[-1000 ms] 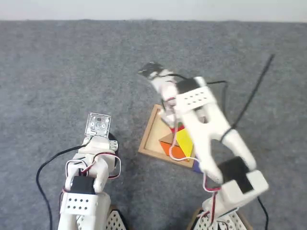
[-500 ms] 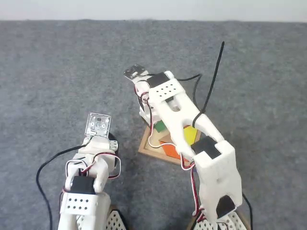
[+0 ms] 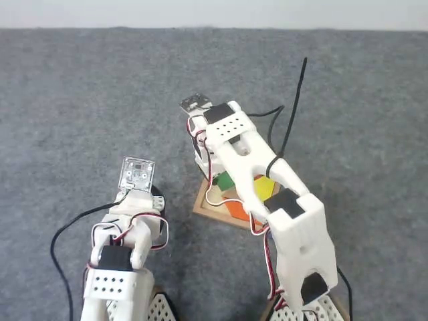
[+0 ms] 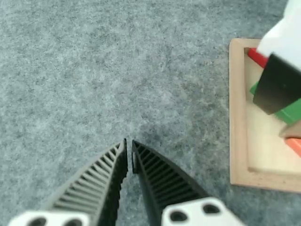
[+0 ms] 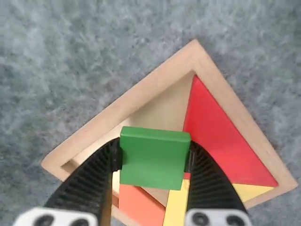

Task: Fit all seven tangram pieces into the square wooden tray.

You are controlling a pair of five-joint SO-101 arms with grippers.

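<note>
- wood makes the square tray (image 5: 151,90), and it sits on the grey carpet (image 3: 80,87) under the right arm (image 3: 267,190).
- a red triangle (image 5: 218,141) lies flat in one corner of the tray, right against the walls.
- an orange piece (image 5: 136,203) and a yellow piece (image 5: 175,209) lie flat in the tray too, beside the red one.
- the green piece (image 5: 153,157) is not down flat yet. the right gripper (image 5: 154,151) pinches it between its two jaws, over the bare wood by the tray wall.
- i cannot tell if the low edge of the green piece touches the tray floor.
- so i think at least four pieces are in, the green one is going in, and more are left. the arm hides part of the tray, so i cannot count them all.
- the right arm is stretched out long over the tray, with its gripper pointing down.
- the left arm (image 3: 127,231) is folded back, off to the side of the tray.
- the left gripper (image 4: 129,143) points down at the carpet near the tray wall. its jaws are pressed together with nothing in them.
</note>
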